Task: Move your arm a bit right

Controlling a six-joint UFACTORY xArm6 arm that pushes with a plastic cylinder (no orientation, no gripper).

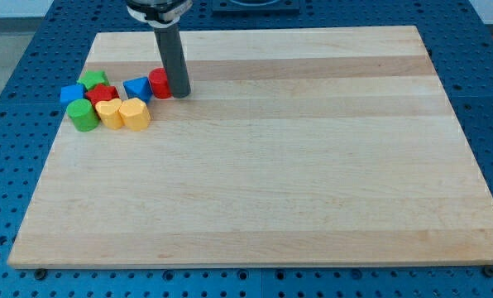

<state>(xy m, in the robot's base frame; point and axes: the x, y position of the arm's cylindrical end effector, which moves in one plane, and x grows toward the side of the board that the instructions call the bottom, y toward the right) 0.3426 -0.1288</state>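
My rod comes down from the view's top and my tip rests on the wooden board, touching the right side of a red cylinder. Left of that cylinder lies a blue triangular block. Further left is a cluster: a green star-like block, a blue cube, a red block, a green cylinder, a yellow block and a yellow heart-like block. All blocks lie to the left of my tip.
The board lies on a blue perforated table. The board's left edge runs close to the block cluster.
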